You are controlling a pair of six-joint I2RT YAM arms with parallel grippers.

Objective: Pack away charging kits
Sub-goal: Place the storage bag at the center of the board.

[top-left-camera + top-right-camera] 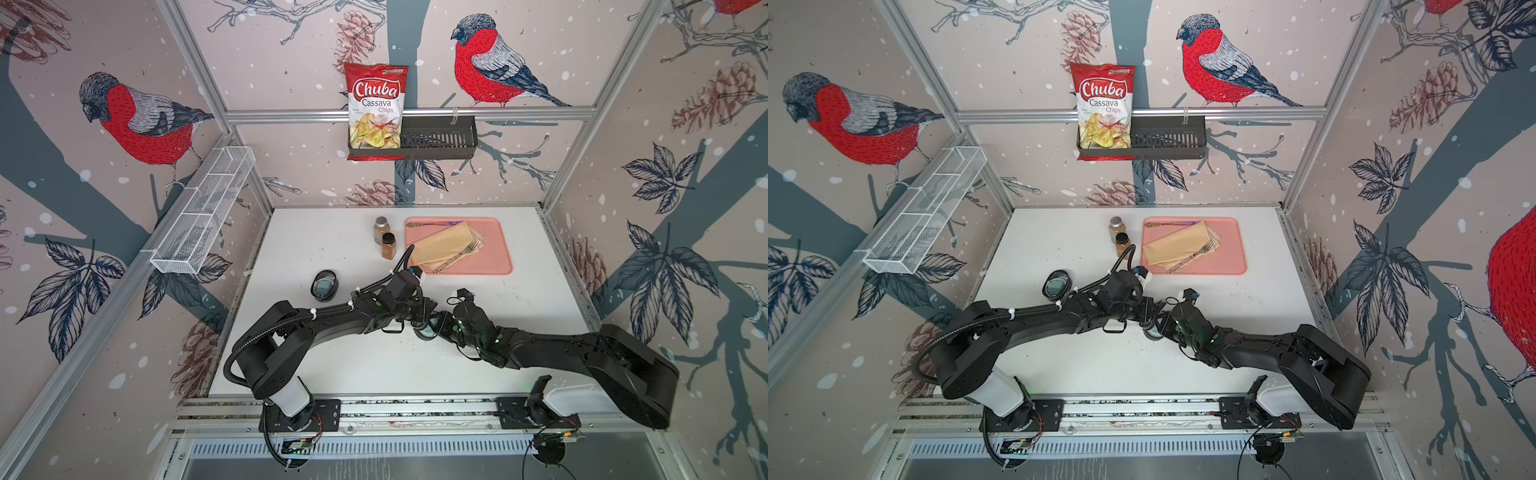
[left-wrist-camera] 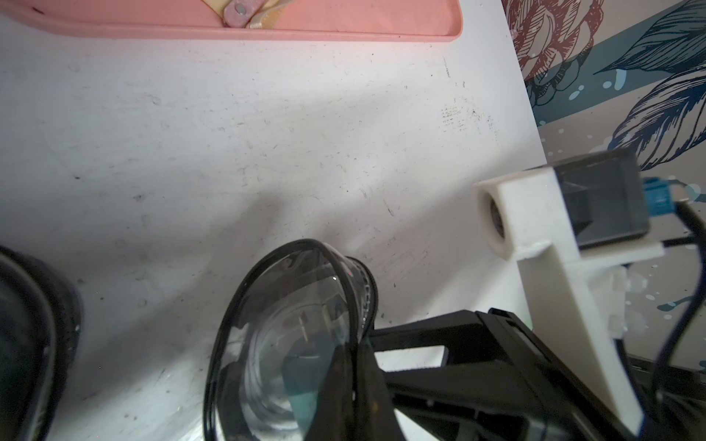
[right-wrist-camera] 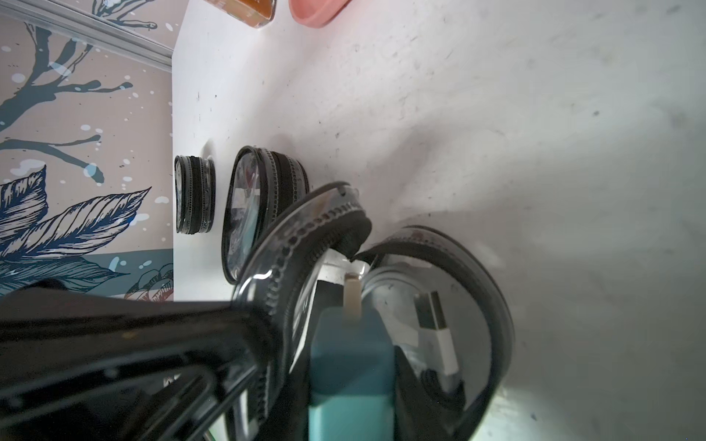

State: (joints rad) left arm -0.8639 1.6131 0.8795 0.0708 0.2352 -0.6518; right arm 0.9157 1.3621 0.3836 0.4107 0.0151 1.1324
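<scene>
While the teal charger (image 3: pixel 351 366) sits partway inside the open oval case (image 3: pixel 493 290) beside its white cable (image 3: pixel 435 328), gripped by the right end effector (image 1: pixel 435 326), the left end effector (image 2: pixel 349 378) pinches the lid (image 3: pixel 294 236); two closed cases (image 3: pixel 263 206) nearby on the table (image 3: pixel 496 114) look finished.

arms: glossy black jointed links (image 1: pixel 324 322) | cabling: black corrugated conduit (image 1: pixel 245 347), white zip ties (image 1: pixel 314 312) | bases: white cylinders (image 1: pixel 291 398) | wrist: white camera bracket (image 2: pixel 535 214), blue connector (image 2: pixel 659 200)

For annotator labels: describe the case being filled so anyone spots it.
On the white table, look mid-table where the left tool and right tool meet. The case there is the only open one, a teal charger at its mouth.
</scene>
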